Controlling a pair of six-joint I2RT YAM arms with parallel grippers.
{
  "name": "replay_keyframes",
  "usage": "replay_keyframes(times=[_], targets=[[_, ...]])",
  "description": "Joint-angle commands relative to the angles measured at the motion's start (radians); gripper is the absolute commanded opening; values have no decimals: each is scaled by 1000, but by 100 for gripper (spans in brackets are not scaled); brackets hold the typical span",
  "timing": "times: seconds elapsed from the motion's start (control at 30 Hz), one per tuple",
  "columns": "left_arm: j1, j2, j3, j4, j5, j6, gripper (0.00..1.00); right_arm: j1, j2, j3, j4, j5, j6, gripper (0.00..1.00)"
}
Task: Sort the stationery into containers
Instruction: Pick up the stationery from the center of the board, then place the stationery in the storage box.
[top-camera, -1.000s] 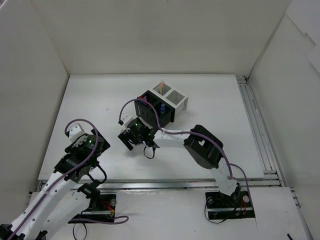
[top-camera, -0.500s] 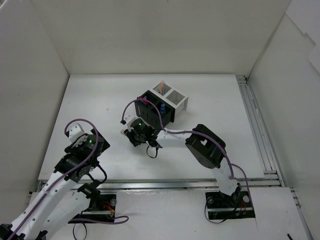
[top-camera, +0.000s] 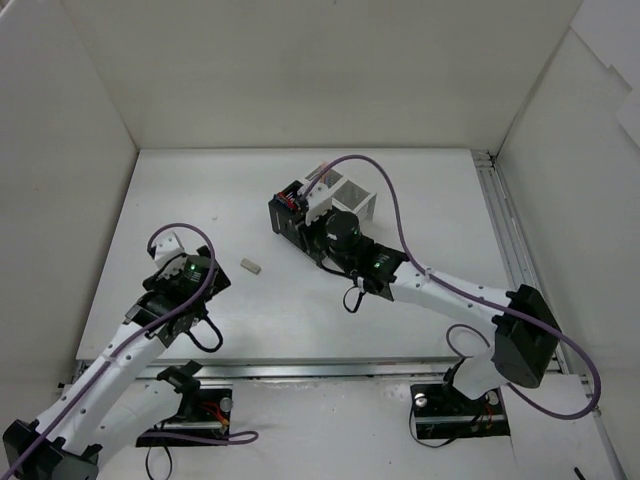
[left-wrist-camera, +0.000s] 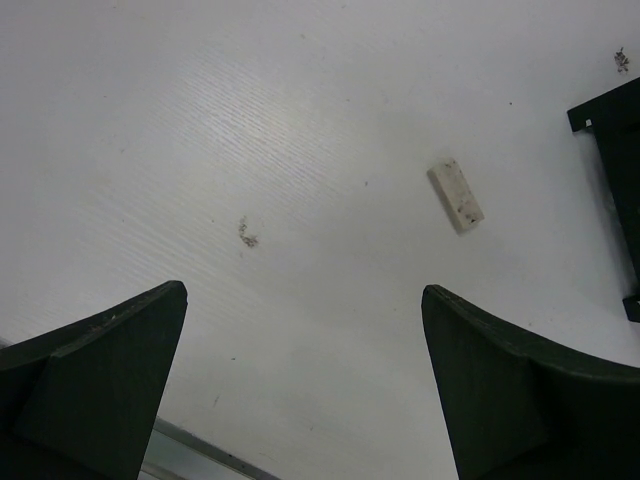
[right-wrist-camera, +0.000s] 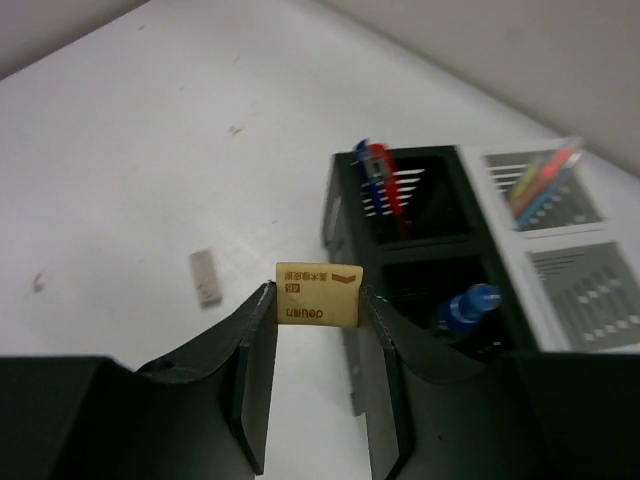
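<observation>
Midair, a beige eraser with brown printing sits pinched between the two fingers of the right claw. It is raised above the white table at the left side of the bins. A second eraser lies loose on the table further left, well apart from the bins.

Beyond the held block, the far black bin holds blue and red pens. The near black bin holds a blue-capped bottle. To their right, the far white bin carries pastel markers. What the near white bin contains cannot be made out.

The left claw hangs low over the table with its fingers spread wide, gripping nothing. The loose eraser lies ahead of it and to the right, untouched.
</observation>
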Motion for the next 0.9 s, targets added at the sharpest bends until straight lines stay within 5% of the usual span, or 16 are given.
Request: replay_keyframes(times=[0.0,0.37,0.6,0.67,0.73,0.8,0.87], targets=[[31,68,78,100,28,53,100,-85,-33,-15,65,153,-25,11],[183,379,224,258,263,175,100,-377,72,124,-64,-17,17,13],[192,550,316,258,307,189,100,-411,231,261,-174,-128,-17,17],[192,588,336,261,321,192,100,-414,254,275,-174,-117,1,29],[192,606,356,256,326,193,100,-421,265,286,-190,-108,27,55],[192,631,362,256,343,193,100,-428,262,289,-193,-108,34,66],[192,652,368,258,359,193,100,-429,247,284,-194,-106,34,86]])
